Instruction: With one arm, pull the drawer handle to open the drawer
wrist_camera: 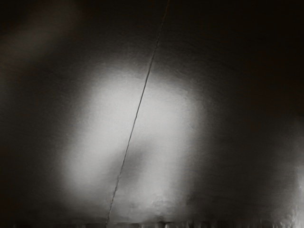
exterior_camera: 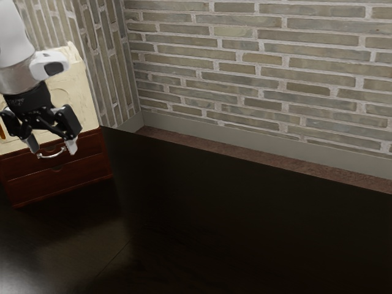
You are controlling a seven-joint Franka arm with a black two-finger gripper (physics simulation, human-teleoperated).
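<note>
- Red-brown is the drawer (exterior_camera: 89,147), and its shiny handle (exterior_camera: 52,155) is on the front, by my pincer (exterior_camera: 53,147) in the exterior view. The drawer looks closed to me.
- My pincer is let go and wide, with its fingers (exterior_camera: 72,146) apart and nothing held. I can't tell if a tip touches the handle.
- I could miss the handle! It looks near, but I can't tell how far in front of it I am — so I might squeeze just air.
- If I squeeze only the edge of the handle, it could slip out when I pull.
- If I go in too low or too far, a finger could bump the drawer front and push it the wrong way.
- If I pull crooked, the drawer could get stuck, or the whole little chest (exterior_camera: 61,184) could slide on the dark desk (exterior_camera: 73,242).
- My arm (exterior_camera: 15,43) comes down from the exterior view's upper left. My hand hangs with its fingers pointing down — my wrist view looks at the desk and its thin line (wrist_camera: 137,114).
</note>
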